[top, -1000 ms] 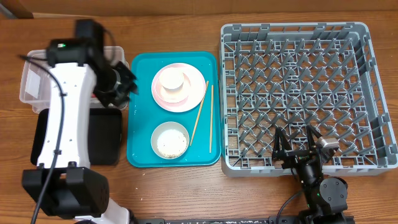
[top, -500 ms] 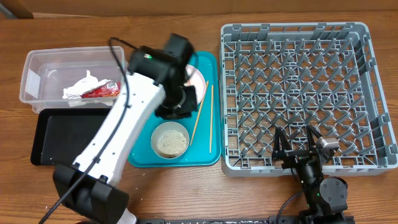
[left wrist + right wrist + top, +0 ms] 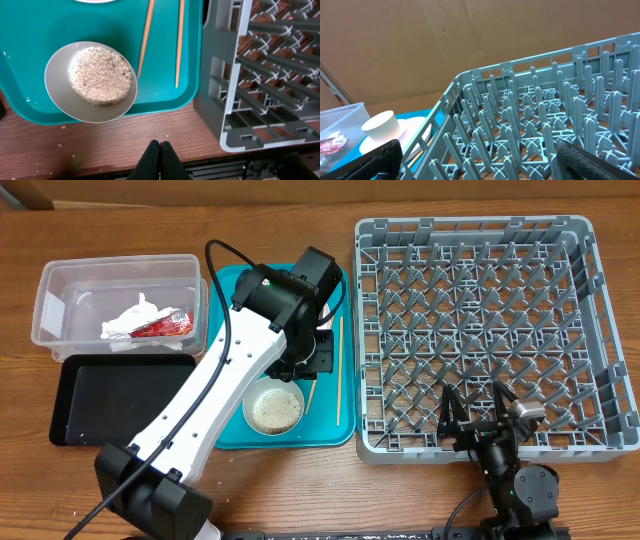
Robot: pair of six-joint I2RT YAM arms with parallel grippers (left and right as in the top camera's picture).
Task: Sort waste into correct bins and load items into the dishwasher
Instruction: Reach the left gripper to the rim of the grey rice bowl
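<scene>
Left arm is reaching over the flat teal tray (image 3: 322, 425), wrist pointing down. Left gripper (image 3: 160, 148) is pinching fully shut, holding nothing. Pale grey-green bowl (image 3: 92, 82) of white rice is sitting ahead-left of it, two thin wooden chopsticks (image 3: 178, 45) straight ahead.

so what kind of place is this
Likely a lab bench staged as a dish-clearing station, not a real kitchen: a grey dish rack, a teal tray with a bowl of rice, and a cardboard wall behind.

No legible txt, brand or nr is showing in any view. The foil wrapper (image 3: 150, 324) in the clear tub (image 3: 80, 288) is carrying red print, but it's coming out too small & blurred to read.
</scene>
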